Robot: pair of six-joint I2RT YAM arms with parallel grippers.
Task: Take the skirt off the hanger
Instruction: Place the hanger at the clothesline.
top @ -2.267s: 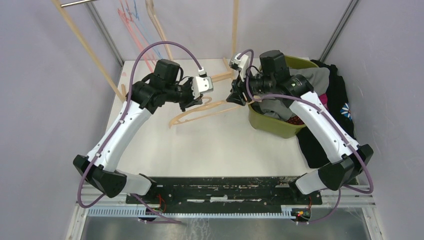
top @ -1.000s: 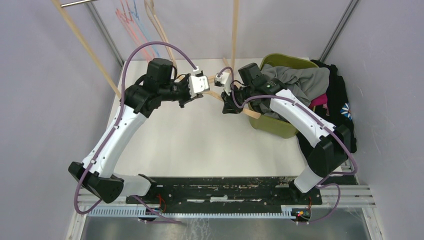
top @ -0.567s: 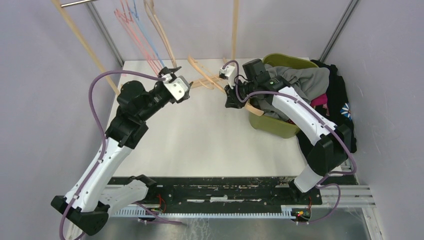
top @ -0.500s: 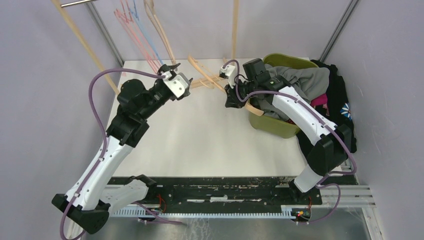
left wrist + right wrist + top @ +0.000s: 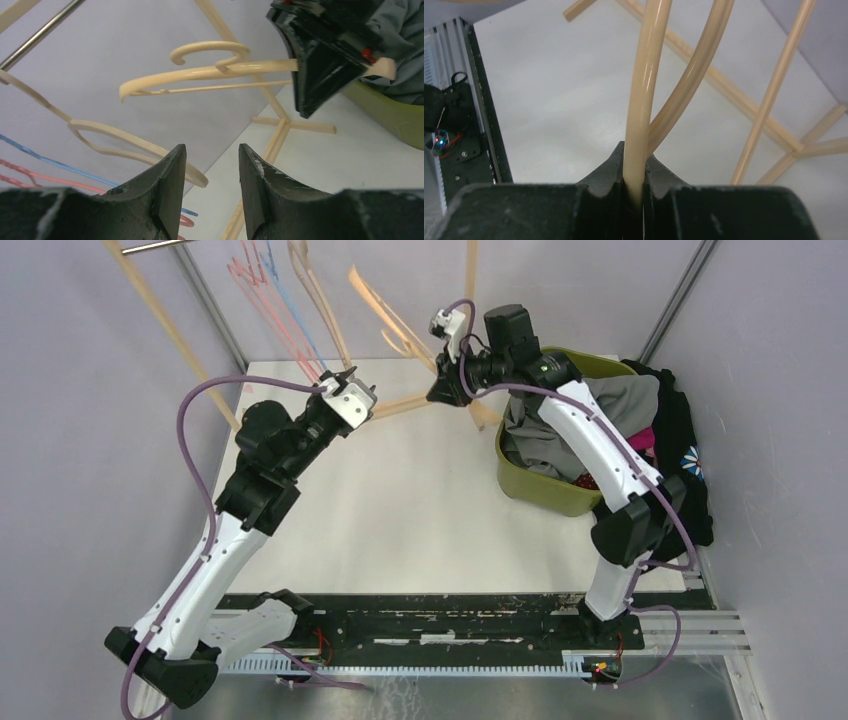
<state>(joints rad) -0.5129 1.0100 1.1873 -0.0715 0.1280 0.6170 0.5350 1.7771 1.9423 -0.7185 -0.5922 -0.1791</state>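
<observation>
A bare cream hanger (image 5: pixel 385 315) is held in the air at the back of the table, blurred in the top view. My right gripper (image 5: pixel 438 392) is shut on one end of it; in the right wrist view the cream bar (image 5: pixel 644 100) runs up from between the jaws of the right gripper (image 5: pixel 635 160). My left gripper (image 5: pixel 348 382) stands open and empty to the hanger's left; through the left gripper (image 5: pixel 212 150) I see the hanger (image 5: pixel 210 72) with its hook. A grey garment (image 5: pixel 560 430), seemingly the skirt, lies in the green basket (image 5: pixel 540 490).
A wooden rack stands at the back with an upright pole (image 5: pixel 468 300) and a foot bar (image 5: pixel 400 405). Red and blue hangers (image 5: pixel 265 295) and another cream hanger (image 5: pixel 315 290) hang there. Dark clothes (image 5: pixel 680 440) lie heaped right of the basket.
My left gripper let go of the hanger, opened and drew back to the left. My right gripper moved the hanger back toward the rack.
</observation>
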